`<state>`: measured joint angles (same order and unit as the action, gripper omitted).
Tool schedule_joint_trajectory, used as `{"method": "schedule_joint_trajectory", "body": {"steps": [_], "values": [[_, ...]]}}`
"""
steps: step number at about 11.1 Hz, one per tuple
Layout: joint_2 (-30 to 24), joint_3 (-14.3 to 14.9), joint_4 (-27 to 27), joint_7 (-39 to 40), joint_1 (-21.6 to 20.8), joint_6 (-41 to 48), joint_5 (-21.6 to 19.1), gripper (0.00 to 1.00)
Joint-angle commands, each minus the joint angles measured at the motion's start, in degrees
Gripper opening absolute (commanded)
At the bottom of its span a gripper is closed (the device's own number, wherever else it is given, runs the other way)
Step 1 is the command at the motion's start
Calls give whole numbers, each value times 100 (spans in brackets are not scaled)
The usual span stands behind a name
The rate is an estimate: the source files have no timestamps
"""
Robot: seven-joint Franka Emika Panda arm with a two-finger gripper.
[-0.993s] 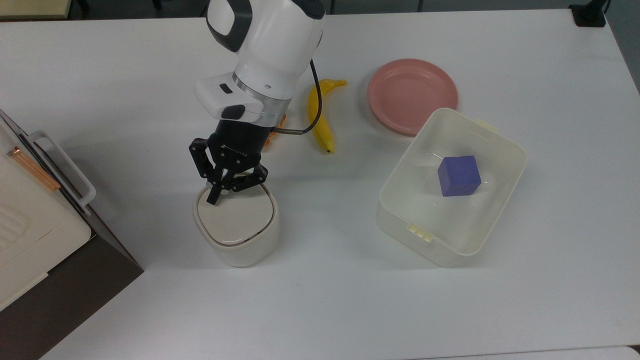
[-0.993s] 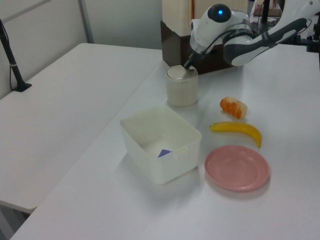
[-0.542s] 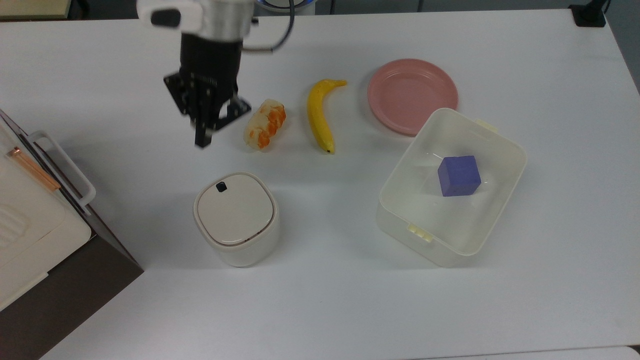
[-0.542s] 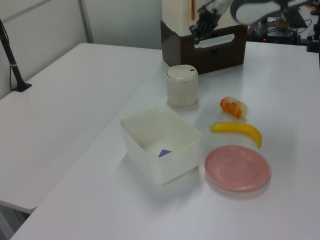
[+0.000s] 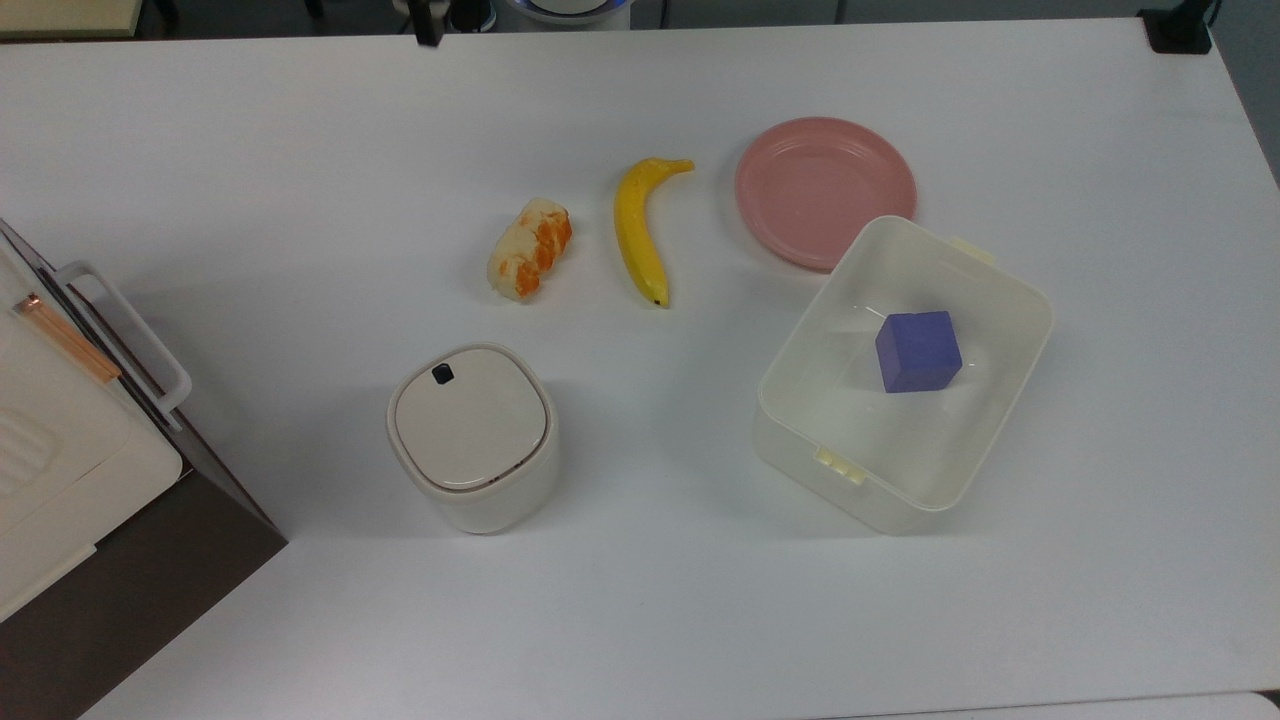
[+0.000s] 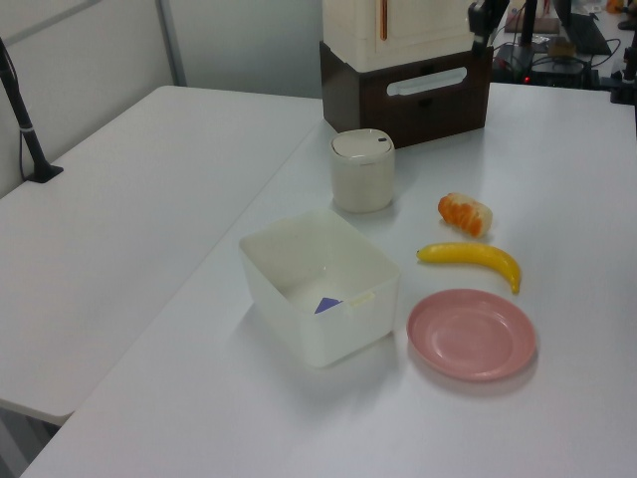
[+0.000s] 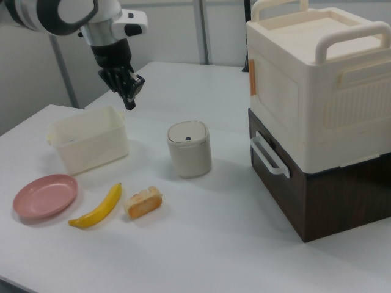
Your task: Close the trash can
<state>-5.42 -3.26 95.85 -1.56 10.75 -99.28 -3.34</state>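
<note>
One white table (image 5: 250, 180) holds the lidded trash can (image 5: 471, 436); raised claw (image 7: 129, 91) seemingly pinched narrow.

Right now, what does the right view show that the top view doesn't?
Right view: the robot's white arm raised over the table, and the front of the big cream box on its brown base. Top view: the purple cube lying inside the tub. Both: the trash can with its lid down, the banana and the pink plate.

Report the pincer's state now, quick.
Pincer: shut, holding nothing, raised clear of the trash can, whose lid is down.
</note>
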Motion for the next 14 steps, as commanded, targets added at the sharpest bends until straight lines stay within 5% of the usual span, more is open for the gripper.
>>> {"method": "schedule_joint_trajectory", "body": {"steps": [1,2,6,8,10,14], "values": [[-187,133,-109,849,-12,663,-211,46],[-205,106,-145,833,-29,743,-150,99],[-188,124,-216,728,-99,946,-62,100],[-153,202,-216,1068,-475,920,201,100],[83,798,-495,808,-1187,937,247,100],[120,844,-576,639,-1146,954,229,100]]}}
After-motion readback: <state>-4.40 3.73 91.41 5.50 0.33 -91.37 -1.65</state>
